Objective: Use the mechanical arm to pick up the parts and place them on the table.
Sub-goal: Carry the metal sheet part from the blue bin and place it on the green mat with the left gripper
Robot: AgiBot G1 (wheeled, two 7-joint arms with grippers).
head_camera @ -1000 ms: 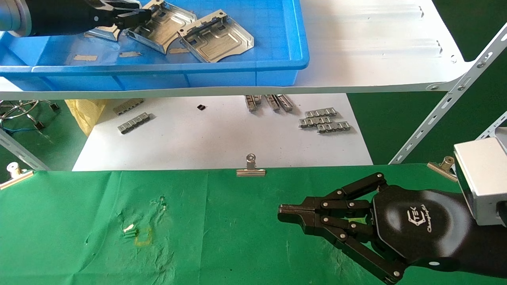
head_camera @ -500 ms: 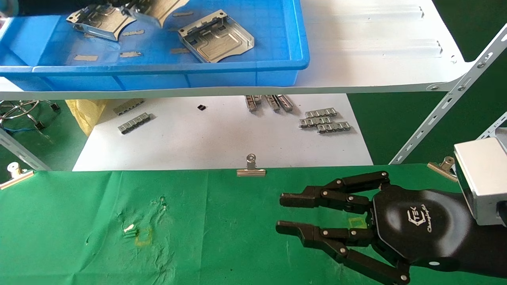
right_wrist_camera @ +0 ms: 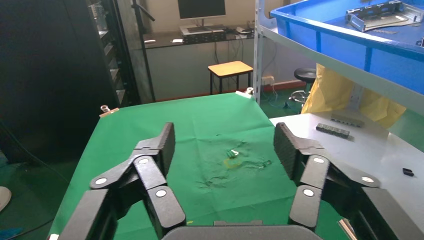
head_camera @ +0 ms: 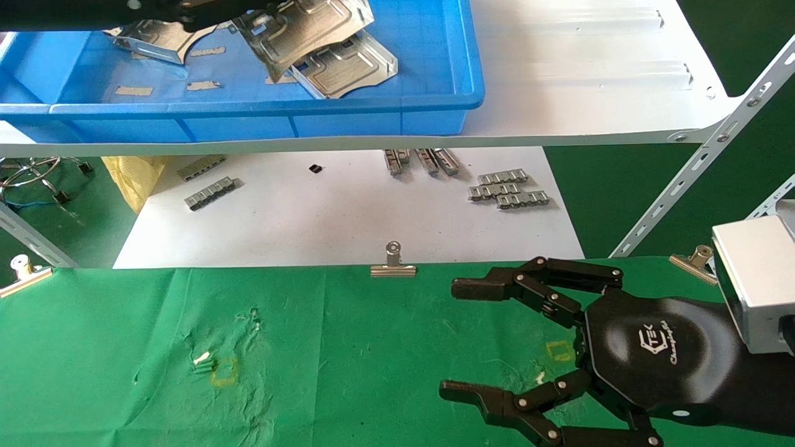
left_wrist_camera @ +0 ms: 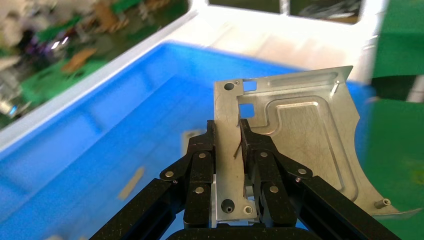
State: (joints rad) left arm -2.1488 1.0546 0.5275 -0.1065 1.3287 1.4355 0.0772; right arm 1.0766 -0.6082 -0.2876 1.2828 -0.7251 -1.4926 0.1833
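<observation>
though my left arm is cut off by the top edge of the head view, my left claw (left_wrist_camera: 227, 150) shows plainly from the wrist, its black fingers (left_wrist_camera: 200, 165) clamped on the rim of one silver part (head_camera: 304, 28), held tilted above the blue bin (head_camera: 472, 93). this part is flat stamped metal with an embossed channel line, small square holes near one corner and a curved cut-out edge. two more parts lie in the bin: one (head_camera: 155, 40) at the left, half hidden under my arm, another (head_camera: 354, 65) partly covered by the held one. below the white shelf (head_camera: 590, 93), grey notched strips (head_camera: 506, 189) lie on a white sheet (head_camera: 348, 230). nearer me the green desk (head_camera: 341, 347) has open cloth at its middle. at the right, my right claw (head_camera: 463, 338) hovers above the desk, spread wide.
</observation>
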